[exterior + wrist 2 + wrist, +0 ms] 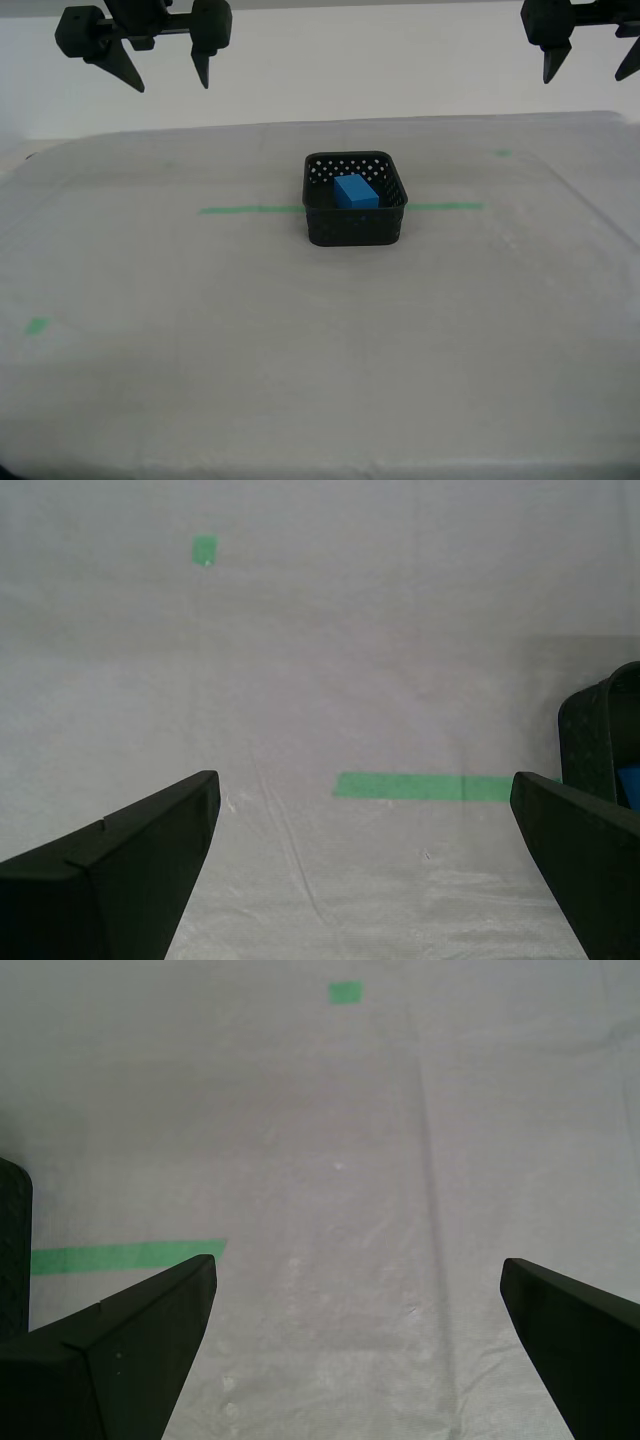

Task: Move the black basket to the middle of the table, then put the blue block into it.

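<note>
The small square black perforated plastic basket [355, 212] hides the lower part of the bright-blue rectangular block [356, 191] and the middle of the thin green tape line [250, 210]. In my second wrist view, basket [600, 742] and block [630, 783] are cut off at the frame edge. In my first wrist view, only a sliver of basket [14, 1245] shows.

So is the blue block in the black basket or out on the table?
In. The exterior view shows the blue block lying inside the black basket's walls, and the basket stands upright on the green tape line.
</note>
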Tool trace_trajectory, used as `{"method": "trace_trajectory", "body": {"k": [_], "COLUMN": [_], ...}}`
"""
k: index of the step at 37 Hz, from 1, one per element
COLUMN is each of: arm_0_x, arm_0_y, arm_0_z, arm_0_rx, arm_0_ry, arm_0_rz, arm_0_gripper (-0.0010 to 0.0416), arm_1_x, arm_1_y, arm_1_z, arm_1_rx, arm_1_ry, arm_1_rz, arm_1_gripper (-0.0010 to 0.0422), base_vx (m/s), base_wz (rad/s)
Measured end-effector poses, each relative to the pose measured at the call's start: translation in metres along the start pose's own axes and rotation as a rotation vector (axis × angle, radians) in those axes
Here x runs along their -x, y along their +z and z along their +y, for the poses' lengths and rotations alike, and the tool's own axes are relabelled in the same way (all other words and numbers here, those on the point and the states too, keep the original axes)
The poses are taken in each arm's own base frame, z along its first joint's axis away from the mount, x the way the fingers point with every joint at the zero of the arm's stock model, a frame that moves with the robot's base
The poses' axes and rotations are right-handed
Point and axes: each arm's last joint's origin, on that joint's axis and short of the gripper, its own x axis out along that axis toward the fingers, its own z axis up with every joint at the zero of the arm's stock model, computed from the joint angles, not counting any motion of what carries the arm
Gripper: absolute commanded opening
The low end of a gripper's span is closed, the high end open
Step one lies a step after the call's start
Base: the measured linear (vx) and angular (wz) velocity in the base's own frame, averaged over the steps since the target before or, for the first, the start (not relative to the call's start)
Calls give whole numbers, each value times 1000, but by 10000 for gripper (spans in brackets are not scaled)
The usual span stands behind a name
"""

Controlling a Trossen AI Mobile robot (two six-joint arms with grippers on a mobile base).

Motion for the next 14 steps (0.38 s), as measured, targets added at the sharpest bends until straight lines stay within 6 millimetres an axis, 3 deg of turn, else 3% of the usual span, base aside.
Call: {"method": "trace_trajectory", "body": {"k": [14], "arm_0_x": [0], "arm_0_y": [0], "arm_0_z": [0], "arm_0_rx": [-1], "arm_0_ry": [0], "arm_0_rz": [0], "arm_0_gripper": [399], "arm_1_x": [0], "arm_1_y": [0], "arm_1_z": [0], "arm_1_rx": [0], "arm_1_ry": [0], "arm_1_rz": [0], "arm_1_gripper": [400], "base_vx": [0], "base_wz": [0]}}
